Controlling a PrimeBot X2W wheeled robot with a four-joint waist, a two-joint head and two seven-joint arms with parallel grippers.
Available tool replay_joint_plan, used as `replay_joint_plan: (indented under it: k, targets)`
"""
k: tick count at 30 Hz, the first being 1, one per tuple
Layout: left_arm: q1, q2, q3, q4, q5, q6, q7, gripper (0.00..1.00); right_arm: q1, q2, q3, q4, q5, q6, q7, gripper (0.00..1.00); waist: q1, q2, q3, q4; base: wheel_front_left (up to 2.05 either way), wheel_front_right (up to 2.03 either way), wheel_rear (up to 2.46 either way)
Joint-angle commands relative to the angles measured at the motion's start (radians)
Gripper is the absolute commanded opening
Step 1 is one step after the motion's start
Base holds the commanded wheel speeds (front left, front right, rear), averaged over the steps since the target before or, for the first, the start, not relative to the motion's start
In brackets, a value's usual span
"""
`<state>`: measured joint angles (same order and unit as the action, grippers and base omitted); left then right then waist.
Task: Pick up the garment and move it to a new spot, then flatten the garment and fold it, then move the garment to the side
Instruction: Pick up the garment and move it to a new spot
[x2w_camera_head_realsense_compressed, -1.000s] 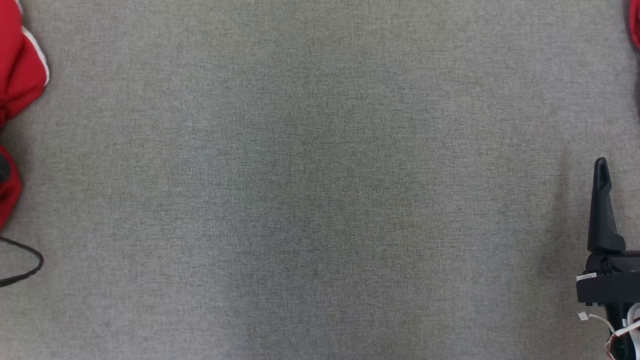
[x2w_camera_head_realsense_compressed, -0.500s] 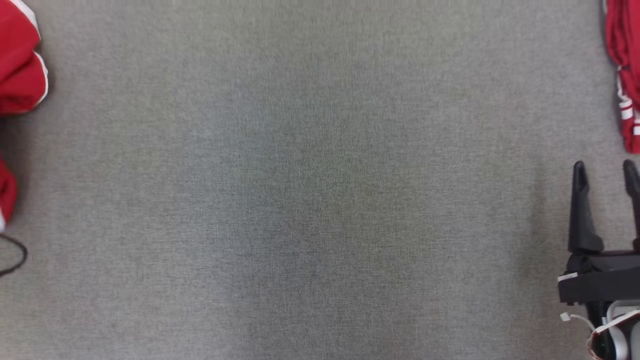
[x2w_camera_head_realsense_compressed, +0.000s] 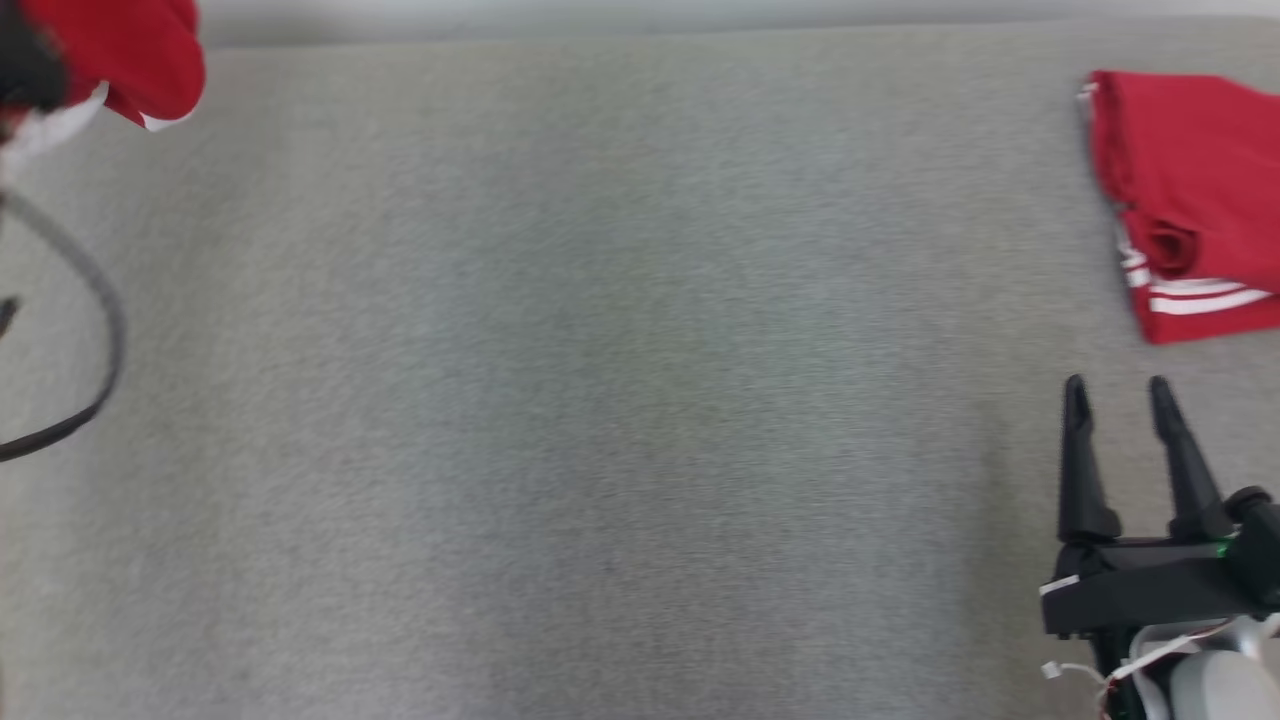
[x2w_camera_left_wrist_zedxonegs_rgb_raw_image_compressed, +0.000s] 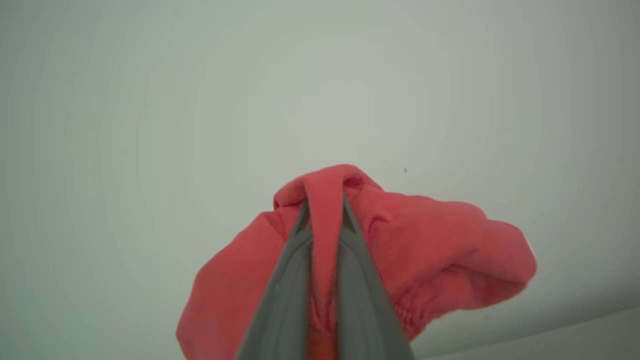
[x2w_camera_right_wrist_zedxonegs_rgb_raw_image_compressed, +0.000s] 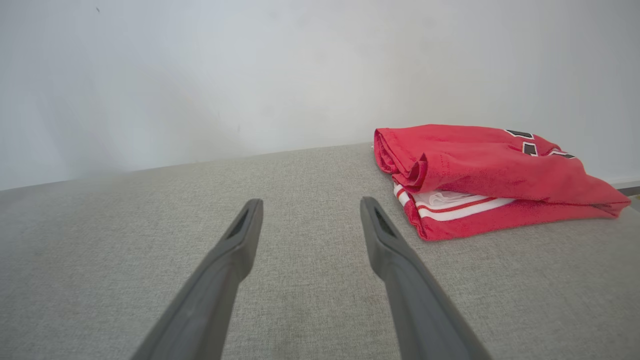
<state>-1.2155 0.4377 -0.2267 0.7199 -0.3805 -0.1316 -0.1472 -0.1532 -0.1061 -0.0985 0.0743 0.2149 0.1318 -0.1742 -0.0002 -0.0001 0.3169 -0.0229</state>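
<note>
Left pincer (x2w_camera_left_wrist_zedxonegs_rgb_raw_image_compressed: 324, 200): fingers are pressed together, and a fold of the garment (x2w_camera_left_wrist_zedxonegs_rgb_raw_image_compressed: 430, 250) is pinched between them. The fold is pushed up past the fingertips and curls over them. The rest of the cloth is bunched behind the fingers and on both sides, with the bigger lump to their right in the left wrist view.

Garment look: plain red, soft, heavily crumpled, with a gathered seam beside the right finger low down. It is seen against a pale wall (x2w_camera_left_wrist_zedxonegs_rgb_raw_image_compressed: 200, 100). In the head view a blurred red lump with a white edge is seen at the far left corner, and a dark cable (x2w_camera_head_realsense_compressed: 100, 330) is looped below it.

Right pincer (x2w_camera_head_realsense_compressed: 1117, 385): fingers are spread and nothing is held between them. It is poised over the grey fabric surface (x2w_camera_head_realsense_compressed: 600, 400).

A folded jersey (x2w_camera_right_wrist_zedxonegs_rgb_raw_image_compressed: 475, 165) is laid on the surface ahead of the right pincer and off to its right, near but not touched. It is red, with white stripes along the lower edge and dark lettering on top.
</note>
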Motion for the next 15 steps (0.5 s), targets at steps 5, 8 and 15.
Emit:
replay_joint_plan:
  k: [5, 8, 15]
  targets:
    - [-0.028, -0.063, -0.059, -0.109, -0.019, 0.002, 0.046, 0.00, -0.008, 0.020, 0.018, 0.056, 0.023, -0.003, -0.035, 1.00, 0.0002, 0.0001, -0.050, -0.116, 0.00, 0.00, 0.00]
    - [-0.016, -0.120, -0.104, -0.163, -0.023, 0.003, 0.068, 0.00, -0.010, 0.031, 0.032, 0.092, 0.033, -0.003, -0.053, 1.00, 0.0002, 0.0001, -0.060, -0.169, 0.00, 0.00, 0.00]
    - [0.050, -0.258, -0.190, -0.218, -0.044, 0.004, 0.081, 0.00, -0.008, 0.044, 0.037, 0.146, 0.051, -0.003, -0.080, 1.00, 0.0002, 0.0001, -0.076, -0.264, 0.00, 0.00, 0.00]
